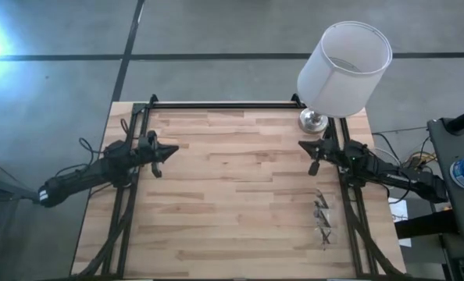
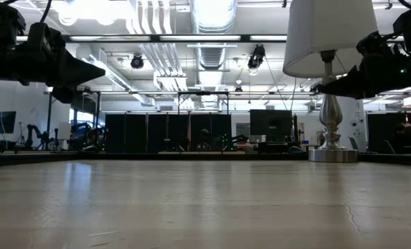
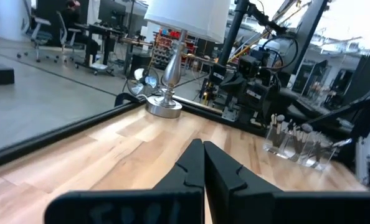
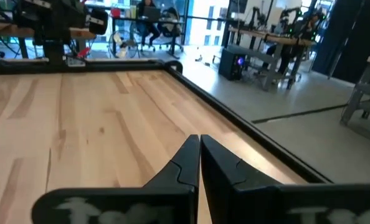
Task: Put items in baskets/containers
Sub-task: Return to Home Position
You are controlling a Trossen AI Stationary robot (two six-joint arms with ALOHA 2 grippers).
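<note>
- Left hand [image 1: 169,151]: it hangs over the left half of the desk [image 1: 232,211], pointing toward the centre. In the left wrist view its two dark fingers [image 3: 188,169] lie pressed together with nothing between them.
- Right hand [image 1: 307,148]: it hangs over the right half of the desk, pointing toward the centre and facing the left hand, well apart from it. In the right wrist view its fingers [image 4: 186,163] meet along their length and hold nothing.
- Height of the hands: in the low view both hands are raised clear of the desk surface, one at each upper side of the frame.
- Transparent organizer [image 1: 323,226]: it sits on the desk near the right edge, toward the front, beside the right arm's base rail and apart from both hands.
- Brushes [image 3: 283,127]: they stand upright inside the transparent organizer, with pale tips rising above its clear walls. Their number cannot be told.
- Lamp [image 1: 344,69]: it has a white cylindrical shade on a shiny metal base and stands at the far right corner of the desk, just behind the right hand.
</note>
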